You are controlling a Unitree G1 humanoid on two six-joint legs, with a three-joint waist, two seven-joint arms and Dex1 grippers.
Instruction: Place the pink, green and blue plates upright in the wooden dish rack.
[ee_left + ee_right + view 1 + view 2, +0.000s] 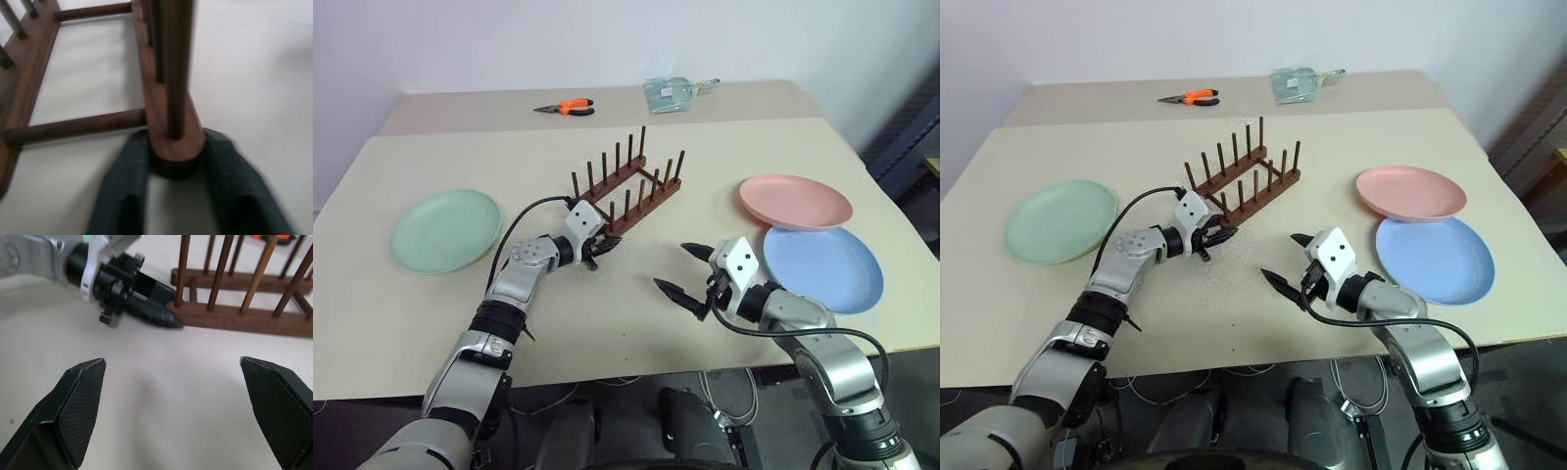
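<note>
Left wrist view shows you the left gripper [175, 166] clamped on the near end of one rail of the wooden rack [628, 186], a finger on each side of the wood. The right gripper [687, 270] hangs over bare table [607, 333] with its fingers spread wide and nothing between them.

You have three plates, all lying flat: the green plate [445, 229] off to the left, the pink plate [795, 202] on the right, and the blue plate [823, 266] just in front of it, the pink rim seemingly overlapping the blue. One rack, with two rows of pegs.

The plates look stiff, light and smooth, so likely slippery; take each by its raised rim. The rack looks light enough to slide when nudged.
</note>
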